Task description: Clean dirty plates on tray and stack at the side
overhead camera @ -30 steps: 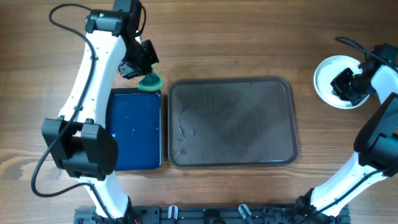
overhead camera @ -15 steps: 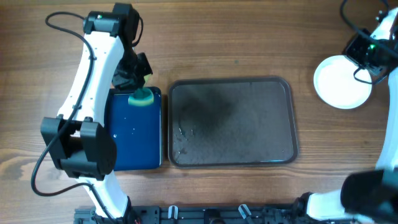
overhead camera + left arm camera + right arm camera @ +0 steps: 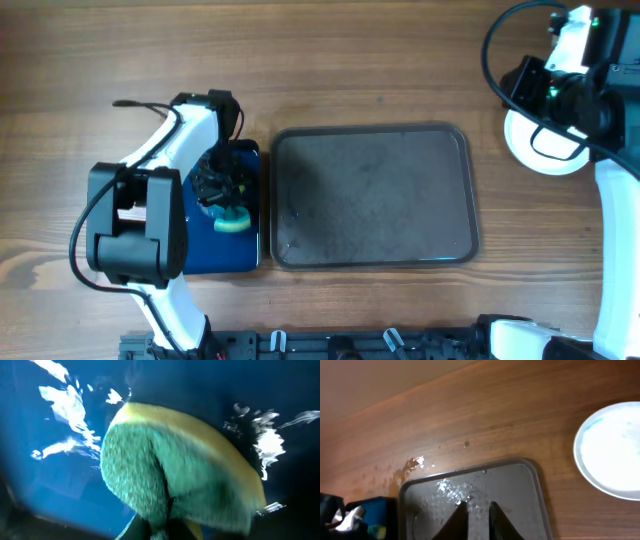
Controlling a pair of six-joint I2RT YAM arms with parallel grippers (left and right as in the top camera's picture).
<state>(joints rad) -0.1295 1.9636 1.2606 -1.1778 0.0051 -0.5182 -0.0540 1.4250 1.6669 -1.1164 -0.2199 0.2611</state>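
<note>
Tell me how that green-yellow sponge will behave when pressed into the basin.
Probably soft: the sponge creases where the left claw pinches it. Likely soaked and drippy, given water glinting in the blue basin around it.

My left arm [image 3: 165, 150] is folded in close, wrist pointing down, with the left gripper [image 3: 222, 188] clamped on the sponge [image 3: 170, 480]. My right arm [image 3: 618, 215] reaches high, and the right gripper [image 3: 477, 510] is empty, fingers barely parted.
</note>
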